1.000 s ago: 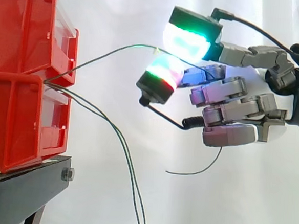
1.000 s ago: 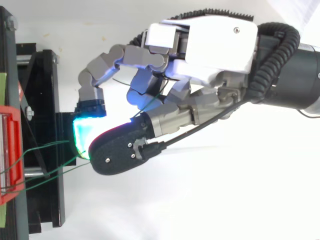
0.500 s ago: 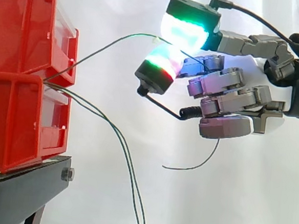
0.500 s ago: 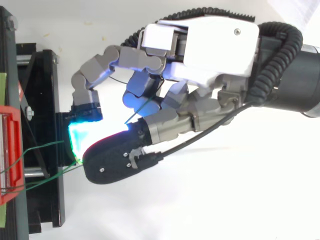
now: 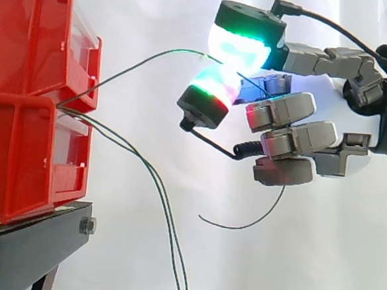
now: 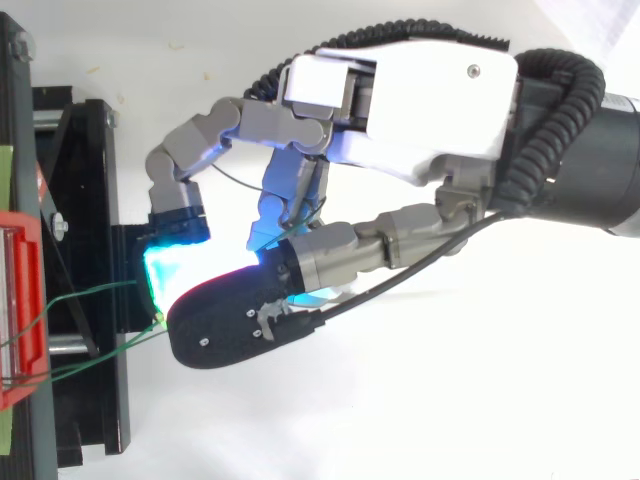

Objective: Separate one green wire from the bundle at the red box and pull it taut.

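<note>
We keep 1 green wire [image 5: 119, 73] pinched between glowing pads [image 5: 243, 45]; the hand [image 5: 313, 137] barely shifts, so the wire still bows from the red box [image 5: 24, 93].

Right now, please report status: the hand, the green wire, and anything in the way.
Hand shut on one green wire. Wire bowed from red box, not taut. Other wires hang below, clear of the hand.

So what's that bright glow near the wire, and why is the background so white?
Side view: the glow comes from the hand's own fingertip pads, white-green and red, pinching the green wire; the curtain behind is evenly bright, with almost no shadows. Top view: one pad glows cyan beside the black stand.
</note>
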